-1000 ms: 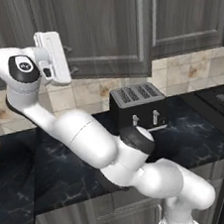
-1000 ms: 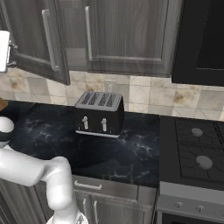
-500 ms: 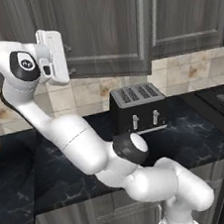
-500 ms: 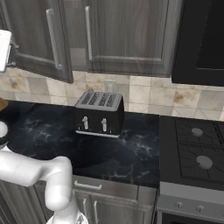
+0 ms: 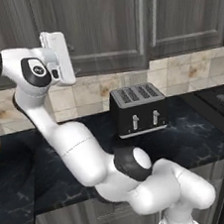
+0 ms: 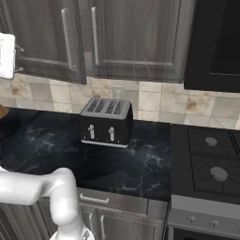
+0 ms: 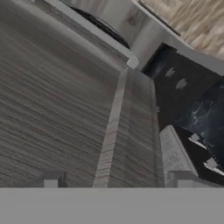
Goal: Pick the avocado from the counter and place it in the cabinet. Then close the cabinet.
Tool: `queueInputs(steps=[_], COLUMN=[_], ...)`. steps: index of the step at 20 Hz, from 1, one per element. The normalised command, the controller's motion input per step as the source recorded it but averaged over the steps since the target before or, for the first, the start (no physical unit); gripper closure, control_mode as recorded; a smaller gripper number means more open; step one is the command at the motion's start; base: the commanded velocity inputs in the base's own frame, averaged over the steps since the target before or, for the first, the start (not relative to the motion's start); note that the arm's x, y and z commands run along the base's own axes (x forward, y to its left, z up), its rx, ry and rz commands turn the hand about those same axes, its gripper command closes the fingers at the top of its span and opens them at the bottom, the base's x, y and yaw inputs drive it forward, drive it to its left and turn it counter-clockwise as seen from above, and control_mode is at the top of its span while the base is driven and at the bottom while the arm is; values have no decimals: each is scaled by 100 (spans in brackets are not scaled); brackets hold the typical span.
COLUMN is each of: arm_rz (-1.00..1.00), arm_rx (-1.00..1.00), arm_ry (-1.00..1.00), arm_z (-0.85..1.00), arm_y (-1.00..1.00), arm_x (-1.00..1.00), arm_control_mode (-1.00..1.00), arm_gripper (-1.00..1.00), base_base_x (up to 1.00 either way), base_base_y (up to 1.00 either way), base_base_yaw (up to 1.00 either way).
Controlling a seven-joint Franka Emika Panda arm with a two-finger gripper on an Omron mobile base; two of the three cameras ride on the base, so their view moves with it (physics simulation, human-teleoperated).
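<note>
**Camera layout**

Both base views look forward and down from behind the arm, sharing the toaster (image 5: 137,110) (image 6: 106,122), counter (image 5: 197,140) (image 6: 140,159) and cabinet (image 5: 102,25) (image 6: 126,37). The hand view sits very close against the cabinet door (image 7: 61,109), the toaster (image 7: 192,131) beyond its edge.

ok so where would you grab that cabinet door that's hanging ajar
Take the long vertical bar handle on the ajar cabinet door, near its middle, coming straight from the front. The bar stands off the door face, so jaws set level, one on each side, should probably close around it.
</note>
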Motion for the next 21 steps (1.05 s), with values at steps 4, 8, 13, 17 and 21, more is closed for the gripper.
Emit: queueInputs(steps=[4, 8, 13, 17, 21], arm_rz=[0, 0, 2, 5, 5], arm_rx=[0, -1, -2, -1, -2], arm_ry=[5, 5, 8, 14, 17], arm_z=[-100, -100, -100, -96, -64], arm_y=[-100, -100, -100, -100, -100], arm_x=[100, 100, 100, 100, 91], arm_control_mode=[-100, -100, -100, -100, -100], arm_gripper=[-100, -100, -100, -100, -100], base_base_x=[0, 0, 0, 0, 0], base_base_y=[0, 0, 0, 0, 0], base_base_yaw=[0, 0, 0, 0, 0])
